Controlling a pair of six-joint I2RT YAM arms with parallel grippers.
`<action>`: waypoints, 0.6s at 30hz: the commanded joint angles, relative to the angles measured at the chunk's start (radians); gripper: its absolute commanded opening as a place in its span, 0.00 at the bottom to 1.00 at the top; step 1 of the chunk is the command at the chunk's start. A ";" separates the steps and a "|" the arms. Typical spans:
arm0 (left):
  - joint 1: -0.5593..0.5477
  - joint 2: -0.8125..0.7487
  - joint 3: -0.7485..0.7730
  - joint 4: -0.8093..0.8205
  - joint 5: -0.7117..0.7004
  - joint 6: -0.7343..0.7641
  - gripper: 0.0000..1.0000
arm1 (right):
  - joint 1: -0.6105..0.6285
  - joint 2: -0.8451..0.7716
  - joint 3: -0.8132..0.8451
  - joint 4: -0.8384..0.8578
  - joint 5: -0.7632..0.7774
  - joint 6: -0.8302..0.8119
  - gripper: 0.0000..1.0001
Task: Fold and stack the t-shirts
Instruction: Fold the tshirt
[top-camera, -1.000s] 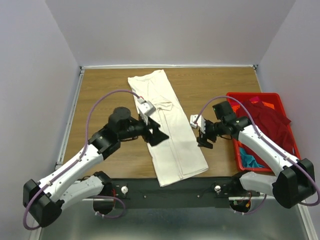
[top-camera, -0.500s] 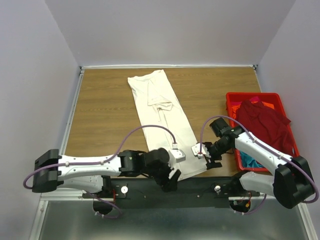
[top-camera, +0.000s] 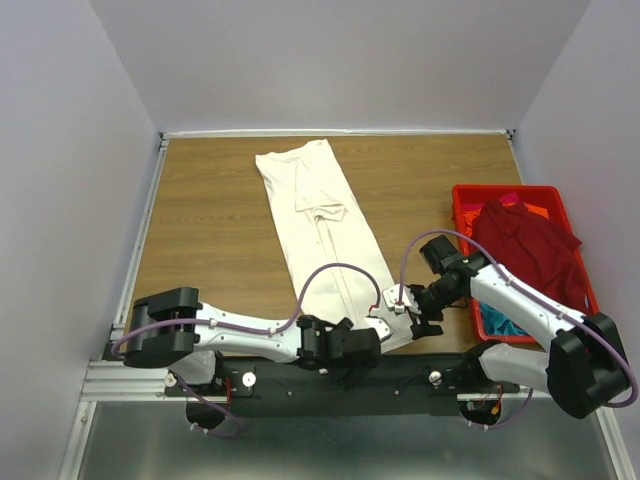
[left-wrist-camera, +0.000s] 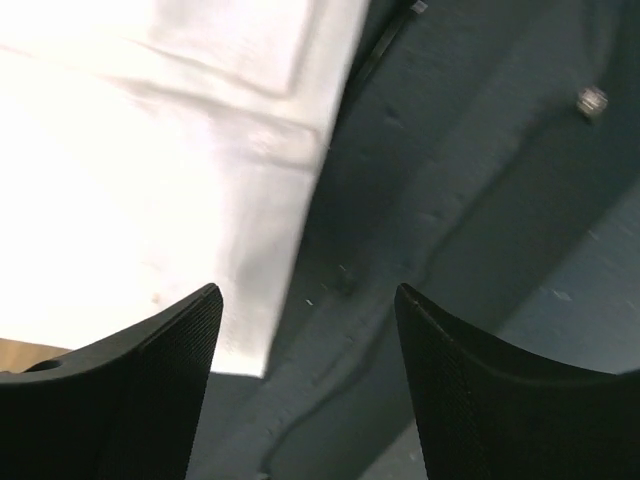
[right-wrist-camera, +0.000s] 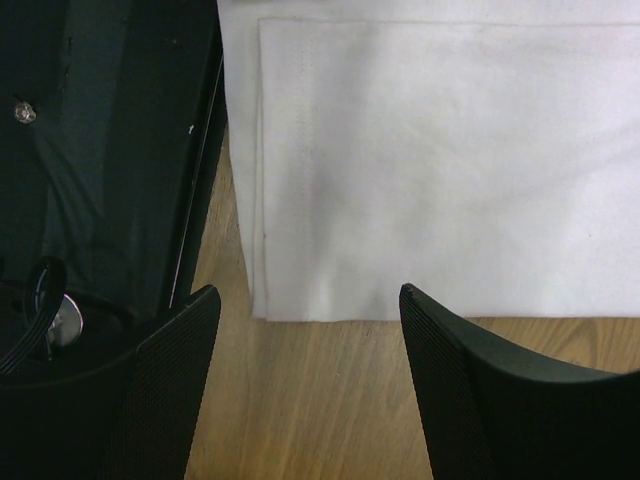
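1. Cloth lies flat down the middle of the counter (top-camera: 220, 210): the cream-white t-shirt (top-camera: 322, 240), folded lengthwise into a long narrow strip. It runs at a slant from the far centre to the near edge.
2. The shirt's near end reaches the black rail (top-camera: 290, 378) where the arms are bolted. In the left wrist view its hem (left-wrist-camera: 150, 150) hangs over that dark rail (left-wrist-camera: 480, 200).
3. The left arm (top-camera: 240, 335) stretches low along the near edge, and the left jaws sit at the near end of the strip.
4. The left jaws stand apart. Both dark fingers (left-wrist-camera: 130, 390) show in the left wrist view, with the shirt's edge and the rail in the gap between them. Nothing is gripped, and I cannot tell whether they touch the cloth.
5. The right arm (top-camera: 510, 295) bends in from beside the red crate (top-camera: 560, 195), bringing the right jaws to the strip's near right corner.
6. The right jaws are also spread wide. Between the two fingers (right-wrist-camera: 150, 390) lie the square corner of the shirt (right-wrist-camera: 430, 170) and bare wood of the counter (right-wrist-camera: 320, 400). The rail (right-wrist-camera: 110, 150) is to the left in that view, and nothing is held.
7. The red crate stands on the right side of the counter, well apart from the strip.
8. A dark red t-shirt (top-camera: 530, 245) is heaped in it, spilling over the right rim. A teal t-shirt (top-camera: 500, 322) shows at its near end and an orange t-shirt (top-camera: 537, 211) peeks out towards the far end.
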 joint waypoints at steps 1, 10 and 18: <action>-0.008 0.057 0.041 -0.068 -0.131 -0.006 0.74 | 0.005 -0.023 -0.002 0.018 -0.039 0.034 0.79; -0.024 0.145 0.023 -0.094 -0.128 -0.028 0.53 | 0.005 -0.032 0.007 0.017 -0.041 0.051 0.78; -0.024 0.139 0.018 -0.111 -0.179 -0.080 0.21 | 0.005 -0.035 -0.016 0.001 -0.047 0.021 0.78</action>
